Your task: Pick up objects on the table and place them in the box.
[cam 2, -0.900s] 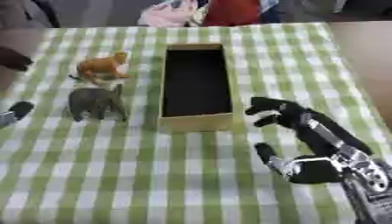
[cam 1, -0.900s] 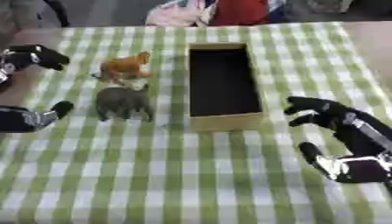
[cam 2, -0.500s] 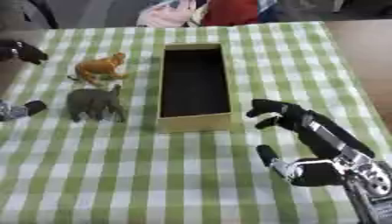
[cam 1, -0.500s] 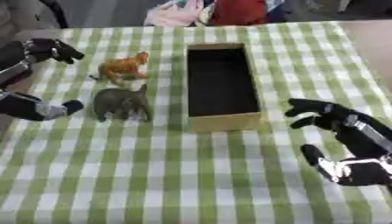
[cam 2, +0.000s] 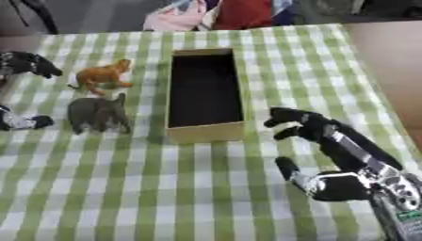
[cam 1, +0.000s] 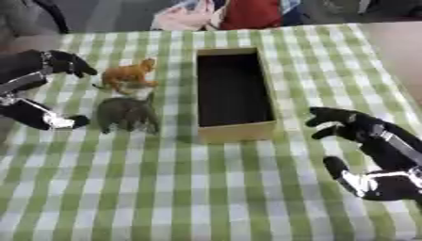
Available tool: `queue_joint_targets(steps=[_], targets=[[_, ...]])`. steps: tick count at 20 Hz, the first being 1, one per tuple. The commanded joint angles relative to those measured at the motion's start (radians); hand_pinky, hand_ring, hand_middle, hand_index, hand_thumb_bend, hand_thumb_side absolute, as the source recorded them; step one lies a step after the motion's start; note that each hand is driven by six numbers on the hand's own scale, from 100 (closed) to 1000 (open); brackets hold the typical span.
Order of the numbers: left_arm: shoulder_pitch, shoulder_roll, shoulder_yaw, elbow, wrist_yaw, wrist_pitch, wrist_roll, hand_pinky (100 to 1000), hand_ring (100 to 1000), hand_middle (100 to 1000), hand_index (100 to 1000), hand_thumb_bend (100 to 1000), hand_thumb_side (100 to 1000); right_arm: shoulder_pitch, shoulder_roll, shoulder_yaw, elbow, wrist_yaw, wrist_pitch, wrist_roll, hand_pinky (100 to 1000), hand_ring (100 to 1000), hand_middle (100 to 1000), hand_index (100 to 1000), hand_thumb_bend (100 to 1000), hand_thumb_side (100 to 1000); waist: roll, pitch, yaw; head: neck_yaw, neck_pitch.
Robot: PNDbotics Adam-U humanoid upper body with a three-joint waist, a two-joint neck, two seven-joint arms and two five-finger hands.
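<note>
The bench [cam 1: 214,188] is covered with a green and white checked cloth, and everything for this job sits on its far half. Largest of the things is the box [cam 1: 235,132], a long, open cardboard one set lengthwise away from the robot, and as far as I can see from here it has nothing in it, so I judge the job is only starting.

The right hand [cam 2: 317,155] hovers above the cloth to the right of the box, near its front corner, fingers spread and holding nothing; it looks idle. The left hand [cam 1: 37,94] is the working one. It comes in from the left edge with its fingers spread wide, one black tip up near the orange animal and another low beside the grey one, and nothing is gripped between them.

The grey elephant [cam 1: 126,114] stands upright just left of the box, near its front end. The orange animal [cam 1: 130,75], smaller, stands just beyond it, also upright, with a little gap between the two.

So I take this as the reach for the first toy. The next move calls for the left hand to settle on one animal, close its fingers round the body without knocking the neighbour over, then lift clear of the box wall.
</note>
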Motion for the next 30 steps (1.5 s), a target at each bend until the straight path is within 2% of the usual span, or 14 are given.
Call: queue_joint_targets(steps=[1, 5, 13, 15, 16, 17, 30], targets=[[-0.038, -0.004, 0.0, 0.043, -0.025, -0.005, 0.005, 738, 733, 755, 873, 473, 457, -0.006, -0.019, -0.002, -0.021, -0.009, -0.003, 0.005, 766, 1000, 787, 925, 159, 242, -0.002, -0.017, -0.001, 0.007, -0.013], [-0.051, -0.017, -0.006, 0.072, -0.041, -0.021, 0.015, 741, 735, 756, 872, 467, 466, -0.007, -0.018, -0.001, -0.021, -0.011, -0.002, 0.006, 766, 1000, 787, 925, 154, 250, -0.003, -0.016, -0.003, 0.014, -0.015], [-0.1, -0.104, -0.028, 0.167, -0.119, -0.054, 0.016, 739, 733, 753, 871, 464, 483, -0.008, -0.013, 0.003, -0.018, -0.01, -0.001, 0.013, 766, 1000, 787, 925, 150, 254, -0.001, -0.013, -0.012, 0.026, -0.014], [-0.102, -0.113, -0.031, 0.18, -0.131, -0.062, 0.015, 739, 732, 752, 870, 461, 491, -0.009, -0.013, 0.004, -0.017, -0.01, -0.001, 0.014, 765, 1000, 787, 925, 149, 255, 0.0, -0.013, -0.013, 0.028, -0.013], [-0.103, -0.117, -0.033, 0.185, -0.135, -0.065, 0.015, 739, 732, 751, 870, 503, 497, -0.009, -0.013, 0.004, -0.017, -0.01, -0.001, 0.014, 765, 1000, 787, 925, 150, 246, 0.0, -0.013, -0.013, 0.028, -0.012], [-0.103, -0.121, -0.034, 0.189, -0.137, -0.068, 0.013, 739, 731, 751, 870, 458, 495, -0.009, -0.013, 0.004, -0.016, -0.01, 0.0, 0.015, 765, 1000, 786, 925, 148, 256, 0.001, -0.013, -0.013, 0.029, -0.012], [-0.107, -0.153, -0.045, 0.223, -0.16, -0.078, -0.007, 733, 717, 735, 858, 442, 512, -0.012, -0.012, 0.006, -0.013, -0.011, 0.001, 0.019, 765, 1000, 786, 925, 143, 260, 0.006, -0.013, -0.016, 0.037, -0.008]])
